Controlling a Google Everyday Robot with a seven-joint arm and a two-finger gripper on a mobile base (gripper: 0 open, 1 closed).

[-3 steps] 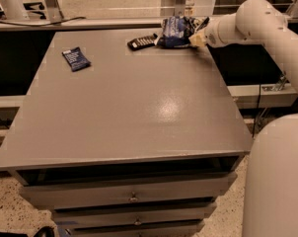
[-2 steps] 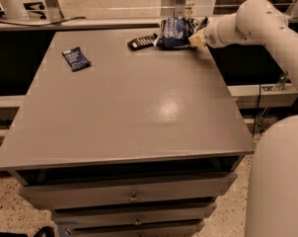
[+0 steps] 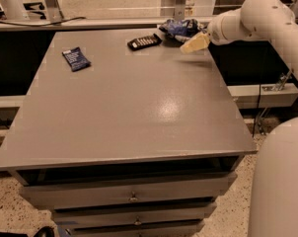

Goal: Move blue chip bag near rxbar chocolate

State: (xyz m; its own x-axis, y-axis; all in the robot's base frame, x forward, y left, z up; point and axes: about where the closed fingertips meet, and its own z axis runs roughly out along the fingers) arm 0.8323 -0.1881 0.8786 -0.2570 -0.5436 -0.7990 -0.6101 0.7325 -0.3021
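Observation:
The blue chip bag [image 3: 179,27] lies crumpled at the table's far edge, right of centre. The rxbar chocolate [image 3: 144,42], a slim black bar, lies just to its left with a small gap between them. My gripper [image 3: 189,41] is at the bag's front right side, low over the table, reaching in from the right. It is open, and one pale finger [image 3: 195,43] shows in front of the bag, which rests on the table.
A small flat dark-blue packet [image 3: 76,59] lies at the far left of the grey table [image 3: 129,112]. Drawers sit under the front edge. My white arm [image 3: 267,19] spans the right side. Rails and a bench stand behind the table.
The bag has dropped from a raised, upright pose to lying flatter on the table. My gripper has drawn slightly back to the right, off the bag.

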